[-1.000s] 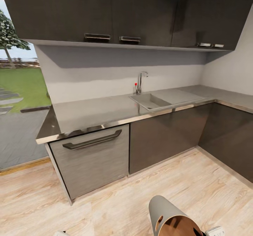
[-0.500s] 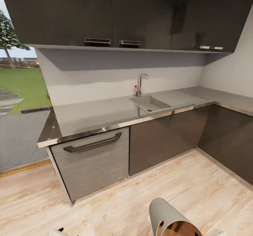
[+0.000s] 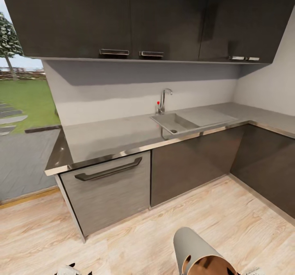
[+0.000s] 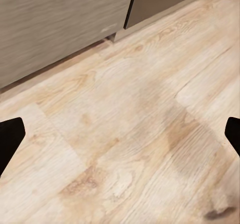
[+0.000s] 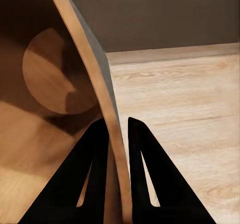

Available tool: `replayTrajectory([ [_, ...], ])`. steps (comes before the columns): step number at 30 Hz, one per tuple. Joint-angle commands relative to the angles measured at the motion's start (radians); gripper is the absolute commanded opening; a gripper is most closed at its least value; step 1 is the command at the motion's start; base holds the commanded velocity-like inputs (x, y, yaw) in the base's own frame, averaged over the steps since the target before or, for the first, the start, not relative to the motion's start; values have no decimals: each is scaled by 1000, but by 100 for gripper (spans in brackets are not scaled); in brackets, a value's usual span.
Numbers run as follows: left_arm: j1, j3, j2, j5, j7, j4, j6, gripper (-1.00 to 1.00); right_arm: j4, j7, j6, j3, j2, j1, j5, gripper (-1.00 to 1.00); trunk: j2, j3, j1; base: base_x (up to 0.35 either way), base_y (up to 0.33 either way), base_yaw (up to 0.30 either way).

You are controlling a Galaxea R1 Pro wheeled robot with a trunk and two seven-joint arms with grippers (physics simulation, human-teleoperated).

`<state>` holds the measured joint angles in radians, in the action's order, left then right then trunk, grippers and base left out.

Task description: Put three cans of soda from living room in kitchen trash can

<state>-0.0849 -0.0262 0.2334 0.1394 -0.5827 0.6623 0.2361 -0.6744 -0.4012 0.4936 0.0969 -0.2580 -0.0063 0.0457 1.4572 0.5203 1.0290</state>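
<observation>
Right gripper pinches tash can wall; kitchen ahead.

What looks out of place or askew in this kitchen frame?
The trash can is tipped over, its open brown mouth facing the camera, because the right gripper is pinching its rim wall. No cans show inside it. The countertop and sink look ordinary.

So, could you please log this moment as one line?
kitchen | right gripper shut on trash can rim | left gripper open over floor
</observation>
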Motion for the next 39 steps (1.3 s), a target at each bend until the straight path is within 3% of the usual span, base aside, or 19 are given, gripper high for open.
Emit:
replayTrajectory([
  [1, 0, 0, 0, 0, 0, 11, -9, 100, -16, -8, -4, 2, 0, 0, 11, -100, -7, -3, -4, 0, 0, 0],
  [5, 1, -1, 2, 1, 0, 121, -107, 100, -146, -8, -16, 2, 2, 5, 23, -100, -35, -16, -19, 0, 0, 0],
  [7, 2, -1, 2, 2, 0, 233, -175, 100, -246, -9, -52, 1, 2, 33, 63, -100, -49, -22, -27, 0, 0, 0],
  [8, 3, -1, 3, 2, 0, 369, -265, 100, -356, -9, -121, -1, 2, 71, 94, -100, -56, -25, -31, 0, 0, 0],
  [10, 4, -1, 3, 1, 1, 464, -331, 100, -434, -10, -169, -2, 3, 91, 106, -100, -70, -31, -38, 0, 0, 0],
  [12, 5, -1, 3, -1, 4, 611, -424, 100, -584, -9, -247, -3, 3, 121, 120, -100, -84, -38, -46, 0, 0, 0],
  [16, 7, -3, 3, -1, 5, 695, -472, 100, -721, -10, -324, -3, 3, 148, 126, -100, -112, -50, -61, 0, 0, 0],
  [19, 10, -47, 1, -3, -2, 646, -437, 100, -700, -10, -336, -4, 3, 160, 130, -100, -133, -60, -73, 0, 0, 0],
  [21, 11, -92, -3, -1, -4, 539, -331, 100, -618, -10, -292, 6, -1, 164, 135, -100, -147, -66, -81, 0, 0, 0],
  [28, 14, -103, -7, -8, -7, 498, -278, 100, -583, -20, -264, 73, 2, 166, 140, -100, -175, -78, -96, 0, 0, 0],
  [39, 13, -107, -7, -10, -9, 441, -258, 100, -539, -8, -261, 80, 4, 166, 142, -100, -175, -78, -96, -112, 2, 0],
])
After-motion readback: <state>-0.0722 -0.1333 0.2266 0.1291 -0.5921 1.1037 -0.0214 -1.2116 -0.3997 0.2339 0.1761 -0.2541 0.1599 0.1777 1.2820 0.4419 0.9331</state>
